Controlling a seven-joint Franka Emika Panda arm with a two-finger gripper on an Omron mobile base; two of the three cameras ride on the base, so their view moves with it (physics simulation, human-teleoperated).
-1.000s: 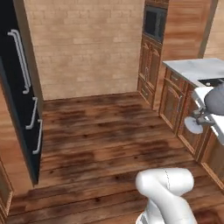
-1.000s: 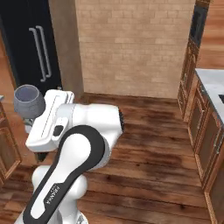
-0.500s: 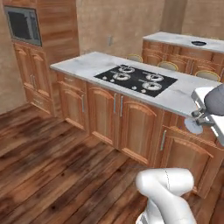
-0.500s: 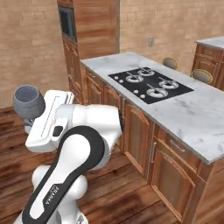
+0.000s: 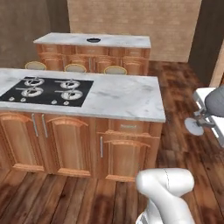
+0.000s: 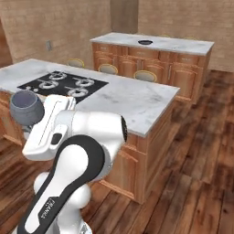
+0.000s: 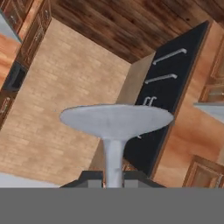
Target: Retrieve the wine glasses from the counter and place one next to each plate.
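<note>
My gripper (image 7: 113,178) is shut on the thin stem of a bluish-grey wine glass (image 7: 116,119), whose round foot faces the hand camera. In the left base view the wine glass (image 5: 216,100) hangs sideways at the right edge, bowl to the right and foot to the left, with the gripper (image 5: 205,120) around its stem. From the right base, the glass's bowl (image 6: 26,107) sticks out left of the white hand. A dark round plate (image 5: 93,40) lies on the far marble island (image 5: 127,42); the same plate (image 6: 145,42) sits far from the glass. The counter is in view.
A marble-topped cabinet block (image 5: 124,98) with a black four-burner hob (image 5: 48,90) stands right in front of the base. Round stools (image 5: 75,68) sit between it and the far island. Wooden floor (image 5: 183,87) runs past the block's right end.
The base has swung round, so both base views shifted from fridge and bare floor to the hob block and far island. The glass stays in the shut gripper.
</note>
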